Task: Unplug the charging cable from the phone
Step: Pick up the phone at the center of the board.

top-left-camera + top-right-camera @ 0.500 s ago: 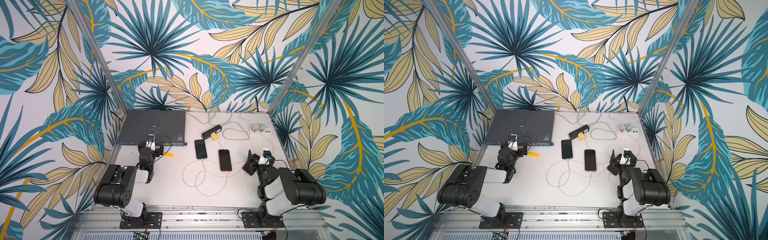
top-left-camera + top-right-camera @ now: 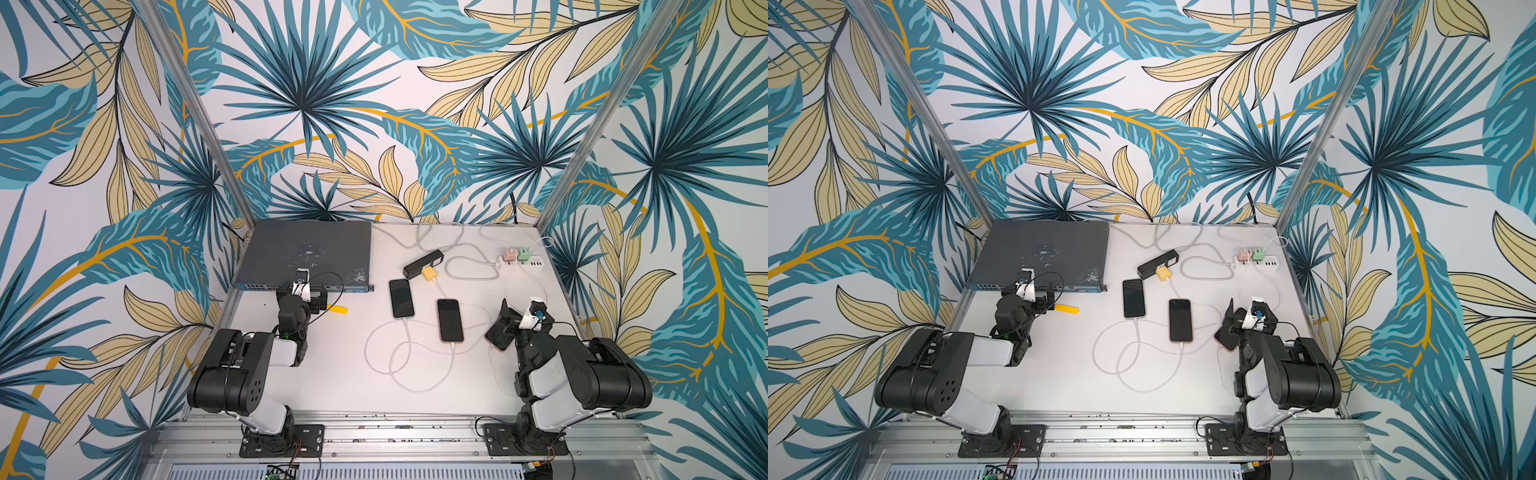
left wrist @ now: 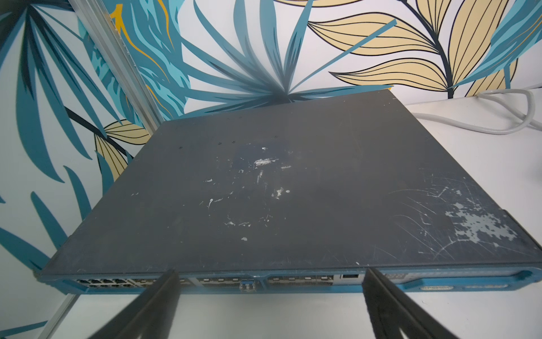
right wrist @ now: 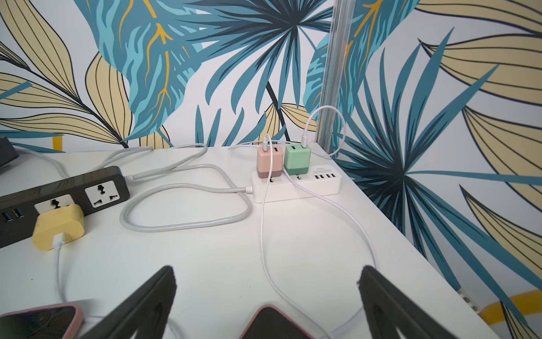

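Both tools stand wide and empty. My left gripper [image 3: 269, 276] faces the scuffed dark-grey network switch [image 3: 293, 190], well apart from the work. My right gripper [image 4: 267, 273] hovers over a pink-cased black phone [image 4: 272, 321], likely my target, though its socket is hidden.

I count 3 phones. The far black phone [image 2: 401, 298] and the middle black phone [image 2: 450, 320] lie flat, plug ends toward me, which suits a straight pull. The white charging cables [image 2: 452, 347] lie in slack loops.

There are 3 cube chargers, yellow [image 4: 58, 227], pink [image 4: 269, 161] and green [image 4: 296, 160], on 2 power strips, black [image 4: 117, 179] and white [image 4: 296, 187].
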Available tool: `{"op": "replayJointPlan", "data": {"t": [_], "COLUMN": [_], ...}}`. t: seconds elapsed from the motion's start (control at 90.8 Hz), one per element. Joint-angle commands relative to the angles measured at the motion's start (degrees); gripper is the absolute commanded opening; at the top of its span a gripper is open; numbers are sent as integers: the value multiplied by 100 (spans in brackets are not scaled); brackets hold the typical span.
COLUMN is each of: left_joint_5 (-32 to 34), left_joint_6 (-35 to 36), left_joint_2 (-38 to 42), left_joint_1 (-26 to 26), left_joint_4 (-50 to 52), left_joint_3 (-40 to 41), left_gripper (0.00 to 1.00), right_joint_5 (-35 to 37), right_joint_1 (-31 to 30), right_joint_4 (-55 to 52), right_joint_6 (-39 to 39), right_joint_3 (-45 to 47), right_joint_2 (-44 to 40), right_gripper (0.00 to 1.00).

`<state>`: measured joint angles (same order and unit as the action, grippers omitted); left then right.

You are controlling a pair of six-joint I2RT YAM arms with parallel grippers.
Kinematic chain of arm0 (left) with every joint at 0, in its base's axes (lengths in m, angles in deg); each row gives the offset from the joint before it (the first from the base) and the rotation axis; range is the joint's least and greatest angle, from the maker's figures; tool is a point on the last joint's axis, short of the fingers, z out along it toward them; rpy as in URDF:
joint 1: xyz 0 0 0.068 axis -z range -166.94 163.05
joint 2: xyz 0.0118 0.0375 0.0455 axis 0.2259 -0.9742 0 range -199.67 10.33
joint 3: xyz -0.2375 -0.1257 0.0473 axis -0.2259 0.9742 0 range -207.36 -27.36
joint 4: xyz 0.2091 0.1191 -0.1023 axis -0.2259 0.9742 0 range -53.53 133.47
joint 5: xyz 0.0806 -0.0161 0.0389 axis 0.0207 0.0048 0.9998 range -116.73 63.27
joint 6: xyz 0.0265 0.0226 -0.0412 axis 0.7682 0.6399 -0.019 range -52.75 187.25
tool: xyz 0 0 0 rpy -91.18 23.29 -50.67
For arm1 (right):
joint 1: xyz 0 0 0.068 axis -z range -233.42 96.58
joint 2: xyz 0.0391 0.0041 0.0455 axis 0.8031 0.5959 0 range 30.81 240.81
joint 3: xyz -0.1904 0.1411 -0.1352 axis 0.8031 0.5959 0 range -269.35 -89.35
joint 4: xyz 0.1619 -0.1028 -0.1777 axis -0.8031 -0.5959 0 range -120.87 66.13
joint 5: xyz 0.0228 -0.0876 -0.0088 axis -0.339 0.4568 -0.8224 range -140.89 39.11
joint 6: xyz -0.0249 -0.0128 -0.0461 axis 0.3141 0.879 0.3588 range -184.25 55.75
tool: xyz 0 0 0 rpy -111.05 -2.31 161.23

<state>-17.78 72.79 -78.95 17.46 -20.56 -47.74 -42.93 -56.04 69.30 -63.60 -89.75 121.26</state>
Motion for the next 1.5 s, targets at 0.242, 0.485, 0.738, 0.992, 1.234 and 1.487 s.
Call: {"op": "replayJointPlan", "data": {"t": [0.242, 0.485, 0.738, 0.992, 1.234, 1.487], "left_joint_5": [-60, -117, -13, -860, -1666, -1766], "left_joint_6": [-54, -23, -233, -1809, -3124, -3025], "left_joint_2": [-24, 568, 1772, 2598, 2845, 2927], "left_joint_1": [-27, -19, 17, -93, -115, 301], "left_joint_4": [71, 852, 2389, 5921, 7174, 8469], "left_joint_3": [-58, -199, -632, -2480, -3478, -4177], "left_gripper": [100, 100, 100, 100, 100, 100], "right_joint_5": [-191, -252, 138, -190, -1152, -2854], "right_joint_1": [-2, -2, -11, -11, 31, 175], "right_joint_4": [1424, 656, -1295, -5132, -6673, -6956], "right_joint_6": [-11, 27, -406, -1075, -2372, -3378], "right_joint_3": [103, 171, -260, -2193, -3393, -4100], "right_joint_2": [69, -843, -2566, -3668, -3916, -3542], "right_gripper": [100, 99, 100, 100, 100, 100]}}
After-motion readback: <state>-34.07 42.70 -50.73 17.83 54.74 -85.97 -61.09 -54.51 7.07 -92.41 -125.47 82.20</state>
